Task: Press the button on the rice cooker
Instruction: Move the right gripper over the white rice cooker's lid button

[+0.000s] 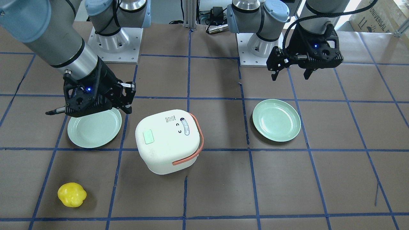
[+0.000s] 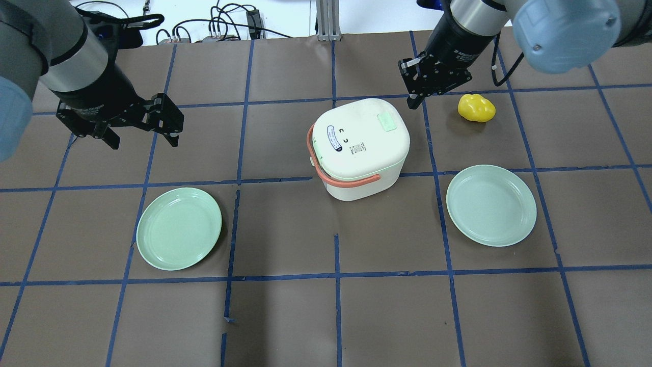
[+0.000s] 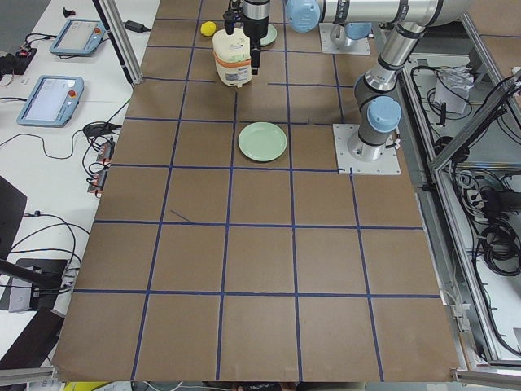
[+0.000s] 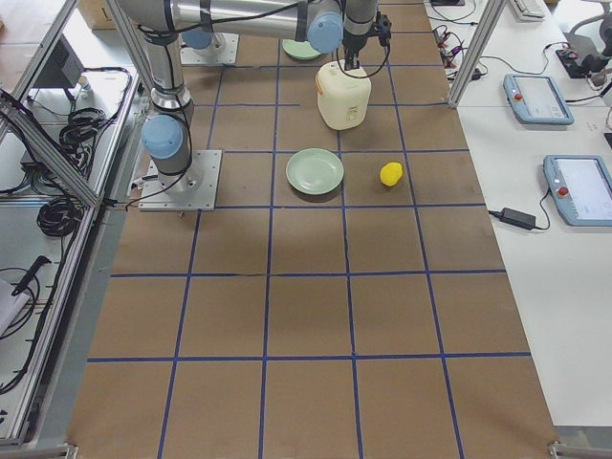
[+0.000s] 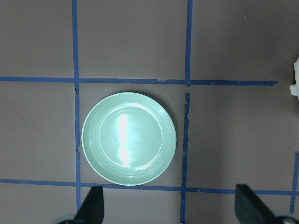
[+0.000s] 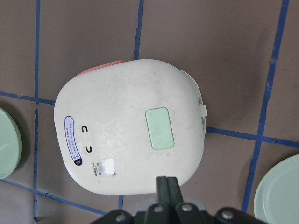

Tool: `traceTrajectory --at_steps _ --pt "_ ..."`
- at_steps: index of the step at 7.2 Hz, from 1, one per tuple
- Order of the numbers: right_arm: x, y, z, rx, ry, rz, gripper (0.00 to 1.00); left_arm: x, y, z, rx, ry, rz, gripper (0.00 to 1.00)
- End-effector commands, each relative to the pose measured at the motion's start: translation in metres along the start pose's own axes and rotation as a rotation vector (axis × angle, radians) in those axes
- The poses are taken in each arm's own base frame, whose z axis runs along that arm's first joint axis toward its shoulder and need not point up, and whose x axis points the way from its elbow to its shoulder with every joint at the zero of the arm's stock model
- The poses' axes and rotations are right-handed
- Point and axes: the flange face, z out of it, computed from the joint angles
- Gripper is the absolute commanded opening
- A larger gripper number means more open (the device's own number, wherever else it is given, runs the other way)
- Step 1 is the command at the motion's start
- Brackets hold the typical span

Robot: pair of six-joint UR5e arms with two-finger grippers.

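Cooker [image 2: 359,148] sits at table [image 2: 285,316] centre. Approach step: right gripper [image 6: 167,181], fingers pressed together, hovers by lid corner, seemingly not touching. Next: shift over green button [image 6: 160,127], push straight down. Left gripper [image 5: 169,198] spread, idle

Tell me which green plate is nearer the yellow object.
The plate on the robot's right; the yellow object sits on that side of the rice cooker, the other plate beyond it.

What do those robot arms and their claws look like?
The left arm and right arm are silver-grey tubes with pale-blue joint caps. The left gripper and right gripper are boxy, black, with small blue lights; a black cable loops to the left one.
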Motion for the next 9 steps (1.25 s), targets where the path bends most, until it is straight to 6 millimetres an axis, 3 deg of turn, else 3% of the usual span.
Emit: traceTrajectory --at_steps 1,7,9 --pt "-0.001 -0.021 0.011 0.051 -0.075 -0.008 0.0 0.0 0.0 0.0 -0.002 0.0 0.001 1.0" --pt "0.016 -0.037 0.052 0.031 -0.084 0.0 0.0 0.0 0.0 0.0 0.0 0.0 0.001 1.0" --pt "0.016 -0.027 0.068 0.0 -0.114 0.012 0.0 0.0 0.0 0.0 -0.002 0.0 0.001 1.0"
